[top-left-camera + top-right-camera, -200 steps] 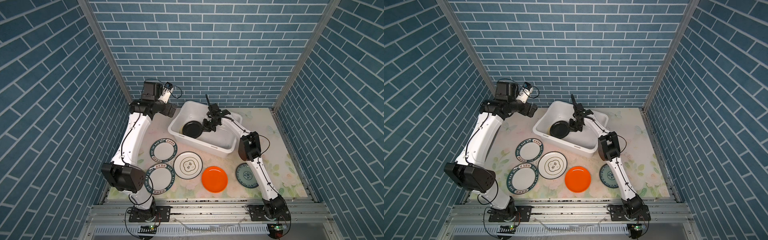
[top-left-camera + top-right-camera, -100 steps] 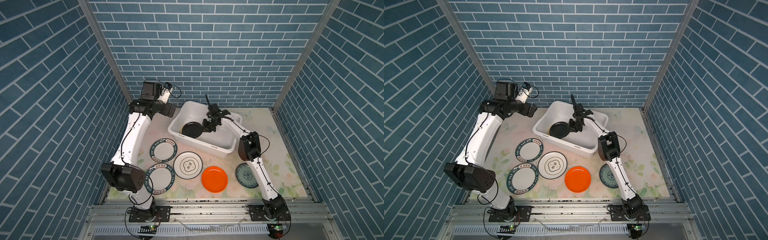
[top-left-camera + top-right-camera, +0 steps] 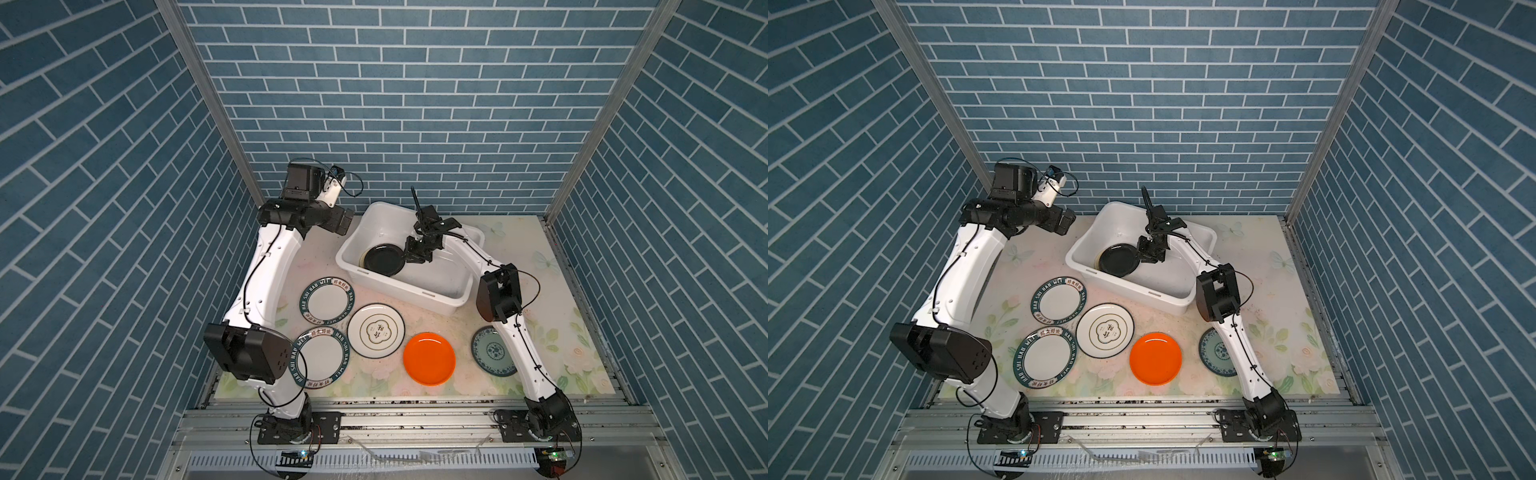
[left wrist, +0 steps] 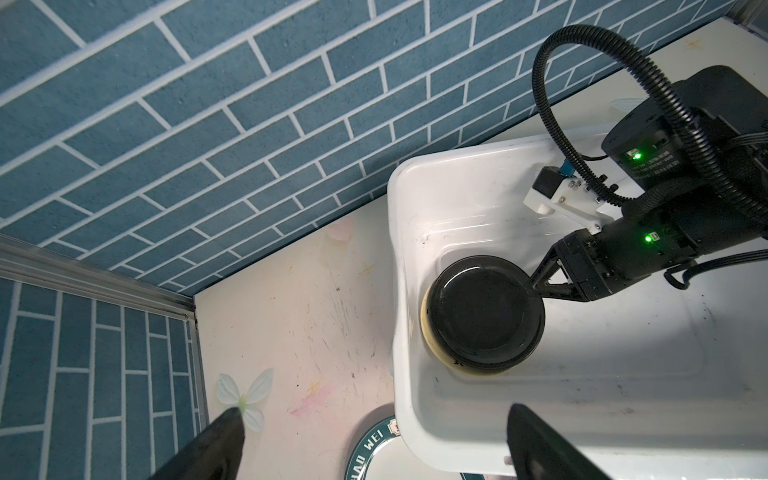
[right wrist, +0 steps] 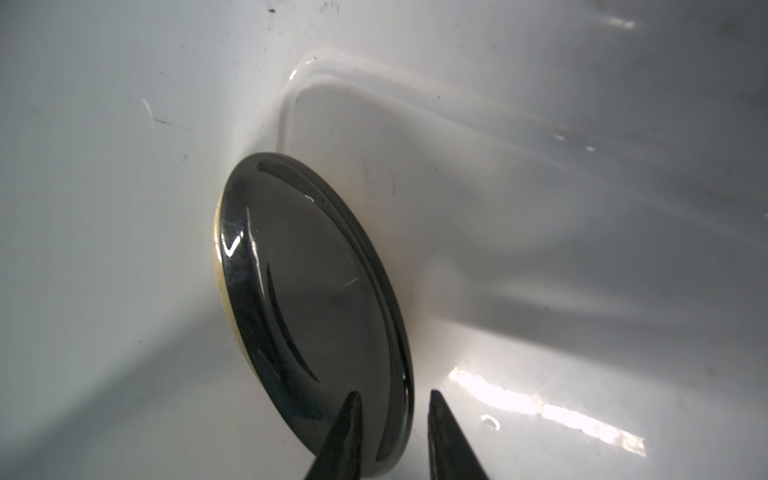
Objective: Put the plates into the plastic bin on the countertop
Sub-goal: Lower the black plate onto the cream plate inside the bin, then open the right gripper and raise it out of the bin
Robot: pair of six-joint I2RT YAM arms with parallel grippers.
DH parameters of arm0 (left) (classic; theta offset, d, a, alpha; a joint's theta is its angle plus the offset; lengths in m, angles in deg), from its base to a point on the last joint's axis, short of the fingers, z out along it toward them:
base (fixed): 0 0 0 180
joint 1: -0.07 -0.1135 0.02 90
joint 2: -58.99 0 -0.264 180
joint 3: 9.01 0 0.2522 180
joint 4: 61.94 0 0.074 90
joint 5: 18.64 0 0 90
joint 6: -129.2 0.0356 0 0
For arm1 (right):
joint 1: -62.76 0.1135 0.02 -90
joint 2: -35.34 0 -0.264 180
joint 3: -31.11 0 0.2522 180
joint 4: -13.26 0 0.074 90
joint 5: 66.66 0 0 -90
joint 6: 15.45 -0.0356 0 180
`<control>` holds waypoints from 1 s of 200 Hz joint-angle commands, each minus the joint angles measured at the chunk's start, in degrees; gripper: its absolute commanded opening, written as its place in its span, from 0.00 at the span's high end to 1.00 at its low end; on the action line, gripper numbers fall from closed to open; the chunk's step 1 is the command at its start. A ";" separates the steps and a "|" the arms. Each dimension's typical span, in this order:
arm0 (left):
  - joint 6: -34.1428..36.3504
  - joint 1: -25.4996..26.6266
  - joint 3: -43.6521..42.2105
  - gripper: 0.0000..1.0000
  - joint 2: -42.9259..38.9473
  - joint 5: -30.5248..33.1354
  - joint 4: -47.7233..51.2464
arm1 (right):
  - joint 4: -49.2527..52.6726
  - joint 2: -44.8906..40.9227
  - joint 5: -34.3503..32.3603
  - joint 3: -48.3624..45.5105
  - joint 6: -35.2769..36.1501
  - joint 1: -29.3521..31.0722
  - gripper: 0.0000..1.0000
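i'm looking into a cell closed at the back by a blue brick wall [image 3: 395,104], with a left side wall [image 3: 83,208] and a right side wall [image 3: 685,208] in the same brick. in both top views, two aluminium corner posts [image 3: 210,95] mark the joins. across the near edge runs a grey metal rail [image 3: 415,419], with a slotted grey strip [image 3: 415,459] below it. a small circuit board [image 3: 555,456] there shows a green light.

2 plates [image 3: 384,258] stacked in the bin [image 3: 415,296]; 5 on the countertop [image 3: 521,247] before it
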 commanded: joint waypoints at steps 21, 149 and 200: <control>-0.80 -0.38 2.18 0.00 1.38 -0.73 1.14 | 1.80 -0.50 -0.97 0.97 0.96 0.05 0.78; -0.86 -0.38 2.37 0.00 1.41 -0.75 1.57 | -0.78 1.29 2.50 0.96 -1.07 -0.04 0.96; -0.13 -0.38 2.77 0.00 1.48 -0.13 1.64 | -0.68 -0.57 -0.27 1.52 0.29 -0.33 0.85</control>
